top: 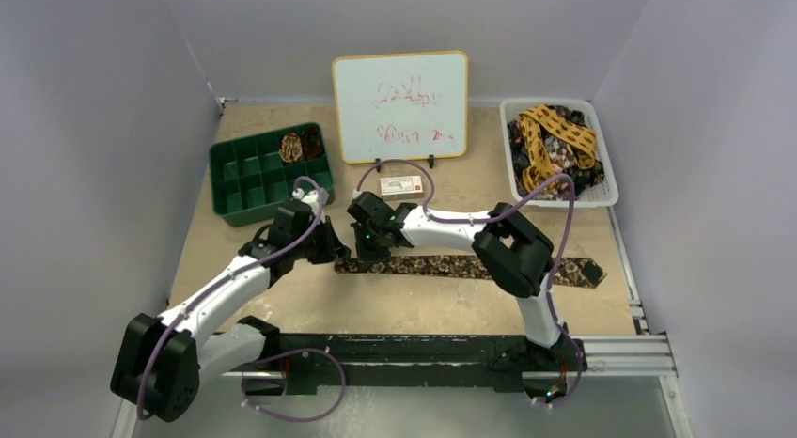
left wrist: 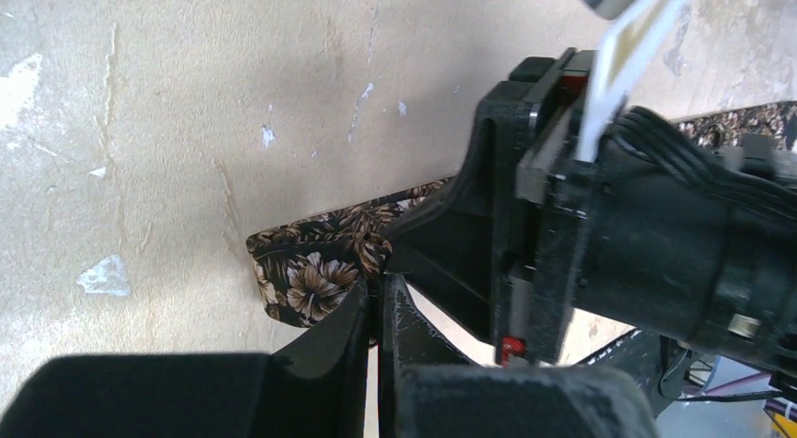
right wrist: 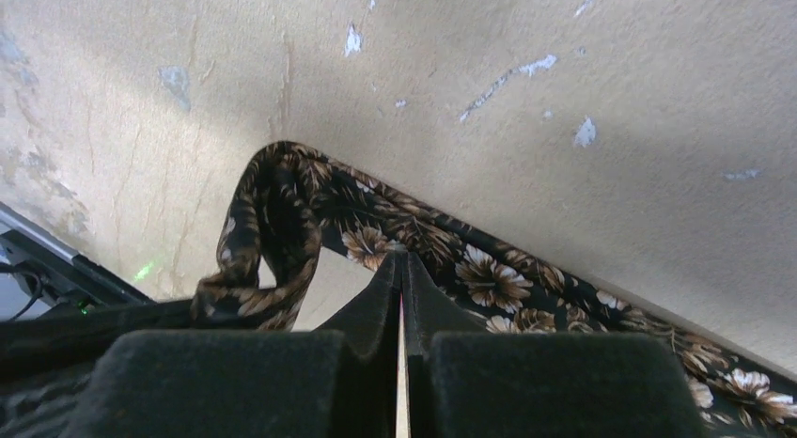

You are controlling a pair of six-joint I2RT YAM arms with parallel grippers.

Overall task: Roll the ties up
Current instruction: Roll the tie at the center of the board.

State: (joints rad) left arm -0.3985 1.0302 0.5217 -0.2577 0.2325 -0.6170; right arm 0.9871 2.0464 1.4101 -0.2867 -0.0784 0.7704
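Observation:
A dark tie with a brown flower print [top: 470, 267] lies flat across the middle of the table. Its narrow left end is lifted into a small loop [right wrist: 268, 233]. My left gripper [top: 333, 252] is shut, and its fingertips [left wrist: 365, 302] pinch a bunched bit of the tie's end [left wrist: 310, 273]. My right gripper [top: 369, 248] is just to the right of it, shut with its tips [right wrist: 402, 261] on the tie's edge [right wrist: 489, 278]. A coiled tie [top: 291, 145] sits in a green tray. Several mustard and dark ties [top: 556, 142] fill a white basket.
The green compartment tray [top: 246, 179] stands at the back left, a whiteboard [top: 399, 106] at the back middle with a small card [top: 402, 184] in front, and the white basket [top: 611, 184] at the back right. The right gripper's body [left wrist: 583, 231] is close to my left fingers.

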